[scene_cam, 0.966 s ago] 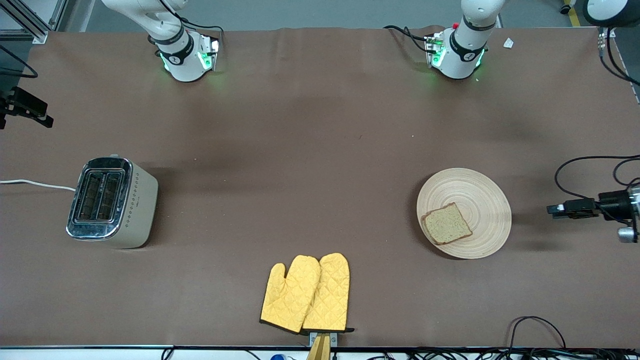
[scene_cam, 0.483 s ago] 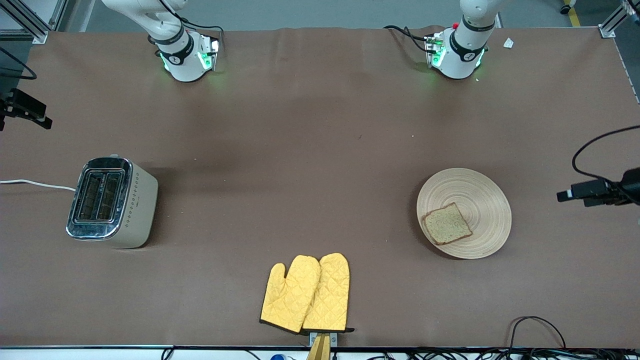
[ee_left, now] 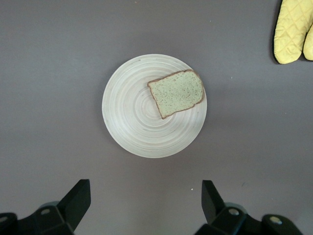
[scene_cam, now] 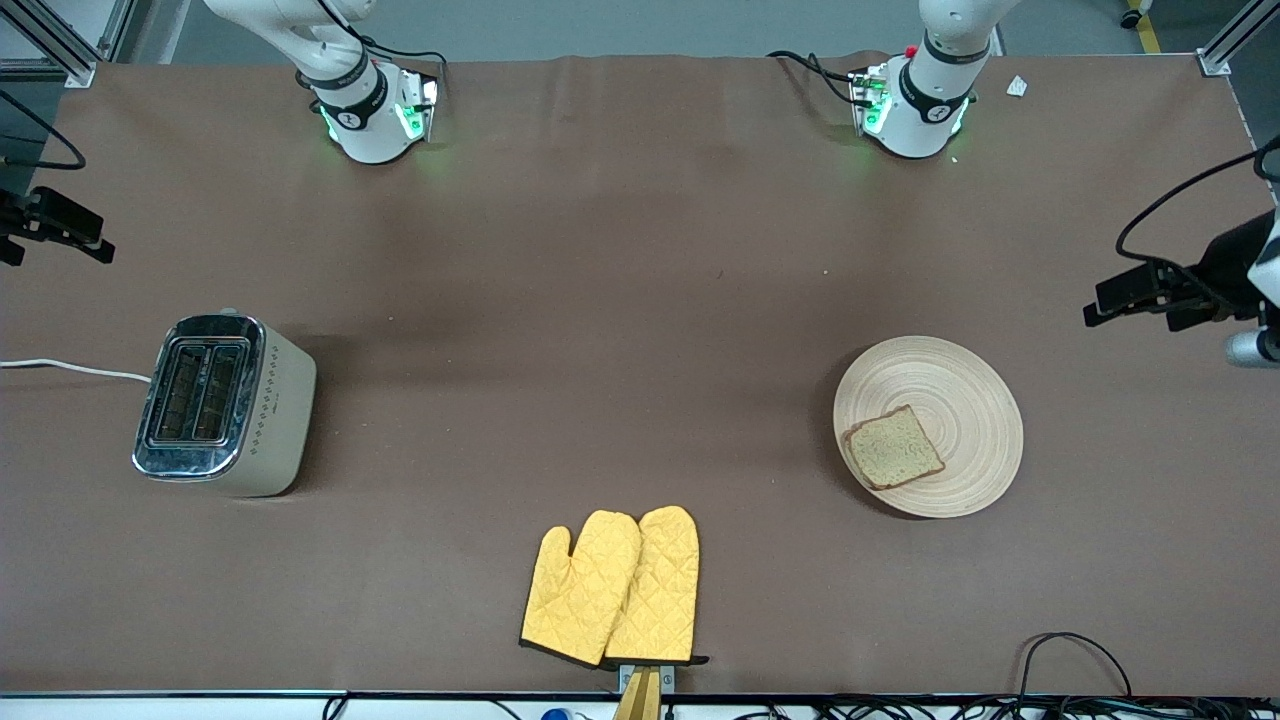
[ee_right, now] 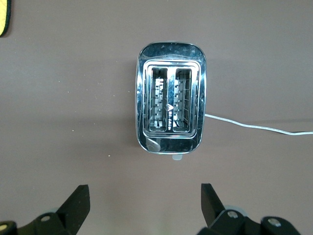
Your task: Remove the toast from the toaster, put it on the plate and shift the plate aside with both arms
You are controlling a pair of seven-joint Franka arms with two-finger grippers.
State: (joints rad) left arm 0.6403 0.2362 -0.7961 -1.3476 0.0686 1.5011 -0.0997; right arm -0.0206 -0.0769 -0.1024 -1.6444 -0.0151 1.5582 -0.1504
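Left tool: raised high at the left arm's end of the table, facing straight down, fingers spread wide, grasping nothing.
Right tool: raised over the right arm's end, facing down at the toaster, fingers spread, empty.
Plate: flat on the table toward the left arm's end.
Toast: lying on the plate, off-centre near the rim.
Oven mitts: yellow pair, side by side, near the table's front-camera edge.
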